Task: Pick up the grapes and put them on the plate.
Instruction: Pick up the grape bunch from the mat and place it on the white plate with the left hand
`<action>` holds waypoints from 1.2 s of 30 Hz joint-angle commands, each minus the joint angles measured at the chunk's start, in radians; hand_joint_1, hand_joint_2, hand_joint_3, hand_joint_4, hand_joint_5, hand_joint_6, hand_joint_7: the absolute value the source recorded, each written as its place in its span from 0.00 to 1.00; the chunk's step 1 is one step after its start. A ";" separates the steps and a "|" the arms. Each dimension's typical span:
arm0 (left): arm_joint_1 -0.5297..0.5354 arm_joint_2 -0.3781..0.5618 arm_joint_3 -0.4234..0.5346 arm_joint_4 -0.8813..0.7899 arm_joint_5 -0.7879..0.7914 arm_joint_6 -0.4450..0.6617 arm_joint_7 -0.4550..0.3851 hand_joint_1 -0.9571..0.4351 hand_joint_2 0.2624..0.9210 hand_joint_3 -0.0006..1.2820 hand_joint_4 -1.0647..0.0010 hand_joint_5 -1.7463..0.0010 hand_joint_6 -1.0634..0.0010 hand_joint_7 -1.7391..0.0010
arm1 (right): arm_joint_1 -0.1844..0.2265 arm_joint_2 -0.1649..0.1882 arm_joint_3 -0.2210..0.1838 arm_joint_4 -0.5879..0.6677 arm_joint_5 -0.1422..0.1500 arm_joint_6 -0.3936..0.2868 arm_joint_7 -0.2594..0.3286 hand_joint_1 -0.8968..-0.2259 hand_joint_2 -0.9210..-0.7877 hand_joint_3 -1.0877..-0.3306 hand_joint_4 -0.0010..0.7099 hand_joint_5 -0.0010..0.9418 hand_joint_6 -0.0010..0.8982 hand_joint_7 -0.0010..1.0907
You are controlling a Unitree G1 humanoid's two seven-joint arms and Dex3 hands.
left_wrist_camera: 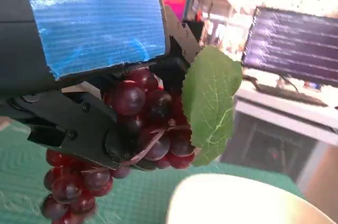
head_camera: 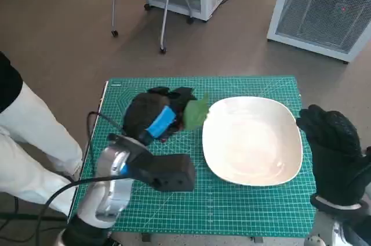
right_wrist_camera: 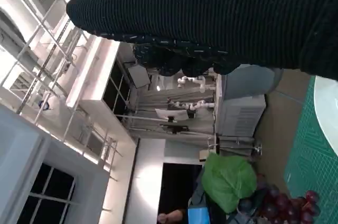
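Overhead, the left hand [head_camera: 152, 119] holds the grapes [head_camera: 194, 114] just beside the plate [head_camera: 253, 140]; the right hand [head_camera: 335, 147] idles, its grip unclear. Its wrist view shows the bunch clear of the tabletop [left_wrist_camera: 142, 197], so only delivery remains.

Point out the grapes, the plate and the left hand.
grapes [left_wrist_camera: 138, 112]: left wrist view, on the dark red berries held under the hand.
plate [head_camera: 253, 141]: head view, on its bare white middle.
left hand [head_camera: 152, 116]: head view, on its back beside the blue tape.
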 commanded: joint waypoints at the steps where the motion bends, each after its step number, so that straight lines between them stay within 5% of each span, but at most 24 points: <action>1: -0.077 -0.055 -0.035 -0.056 0.008 0.001 -0.031 0.69 0.95 0.02 0.22 0.35 0.29 0.48 | 0.023 0.005 0.001 0.013 -0.007 0.002 -0.002 0.77 0.00 0.78 0.75 0.54 0.34 0.76; 6: -0.125 -0.089 -0.059 -0.041 -0.005 -0.035 -0.039 0.69 0.91 0.07 0.28 0.30 0.25 0.50 | 0.025 0.008 0.003 0.010 -0.010 0.002 -0.004 0.77 0.00 0.78 0.75 0.54 0.34 0.76; 10: -0.182 -0.122 -0.085 0.004 -0.015 -0.096 -0.019 0.69 0.59 0.43 0.38 0.24 0.37 0.31 | 0.031 0.009 0.001 0.008 -0.006 0.002 -0.002 0.77 0.00 0.78 0.75 0.54 0.33 0.76; 16: -0.241 -0.165 -0.101 0.090 -0.032 -0.170 0.008 0.69 0.40 0.71 0.55 0.09 0.48 0.17 | 0.043 0.009 -0.002 -0.005 0.004 0.009 -0.003 0.77 0.00 0.78 0.75 0.54 0.33 0.76; 22: -0.279 -0.207 -0.110 0.161 -0.045 -0.196 0.012 0.69 0.34 0.73 0.60 0.01 0.33 0.31 | 0.056 0.011 -0.003 -0.021 0.020 0.017 -0.002 0.77 0.00 0.78 0.75 0.54 0.33 0.77; 28: -0.297 -0.245 -0.125 0.188 -0.035 -0.174 0.001 0.69 0.37 0.73 0.64 0.00 0.37 0.26 | 0.070 0.014 -0.007 -0.032 0.038 0.019 0.003 0.79 0.00 0.79 0.75 0.53 0.33 0.77; 32: -0.305 -0.252 -0.131 0.204 -0.029 -0.173 0.000 0.69 0.35 0.82 0.64 0.00 0.54 0.10 | 0.075 0.017 -0.007 -0.036 0.041 0.016 0.003 0.81 0.00 0.79 0.76 0.53 0.33 0.76; 36: -0.309 -0.252 -0.139 0.214 -0.016 -0.165 0.002 0.69 0.36 0.83 0.63 0.01 0.60 0.05 | 0.079 0.021 -0.006 -0.039 0.039 0.013 0.000 0.82 0.00 0.79 0.76 0.53 0.33 0.76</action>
